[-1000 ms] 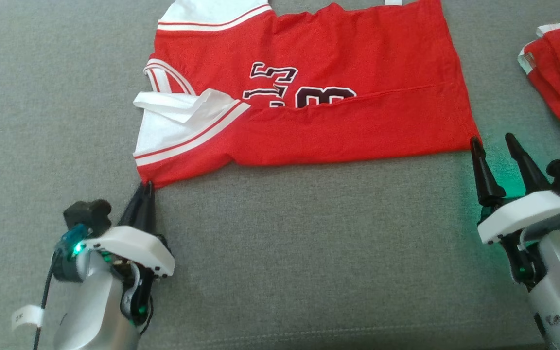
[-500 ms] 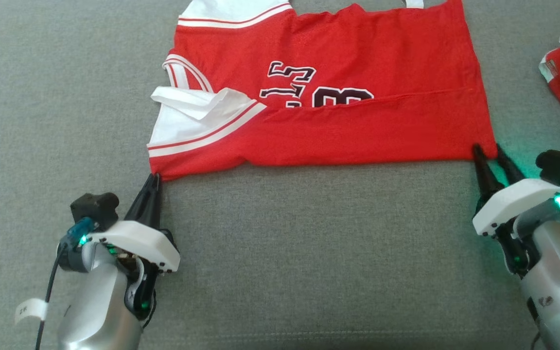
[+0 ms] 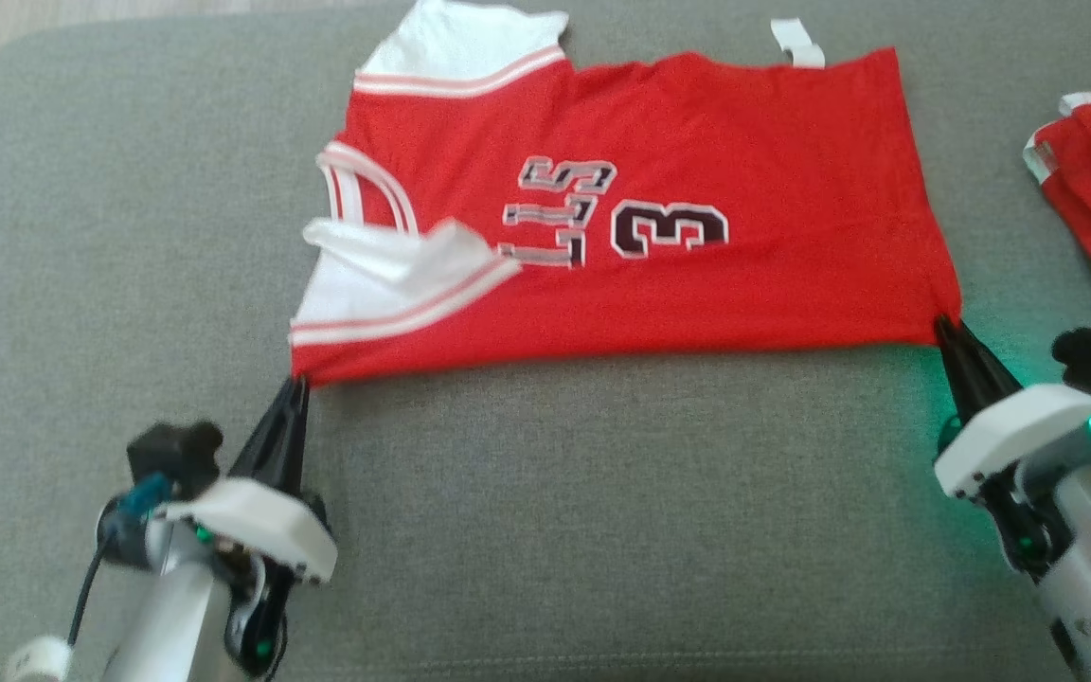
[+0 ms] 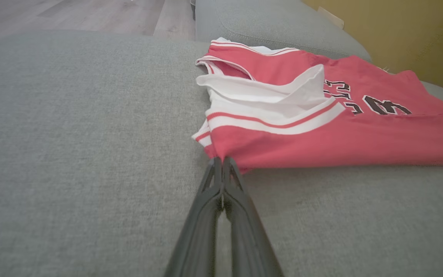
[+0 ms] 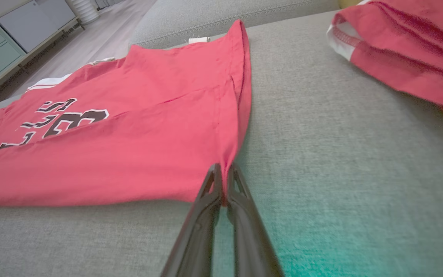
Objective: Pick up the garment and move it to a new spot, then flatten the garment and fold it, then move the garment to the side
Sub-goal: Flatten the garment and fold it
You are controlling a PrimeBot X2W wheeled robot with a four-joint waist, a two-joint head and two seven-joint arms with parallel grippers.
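Wide grey cushion (image 3: 602,530); left hand (image 3: 297,383), right hand (image 3: 944,327) pinch garment (image 3: 754,152) corners.

Red jersey (image 3: 697,303) lies spread on the grey cushion (image 3: 602,521) — left claw (image 3: 297,385) and right claw (image 3: 945,328) pinch its near corners.

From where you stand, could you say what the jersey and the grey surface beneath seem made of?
Jersey: thin matte knit, probably polyester; it creases and drapes softly. Grey surface: woven upholstery fabric, matte; a coarse heathered weave shows.
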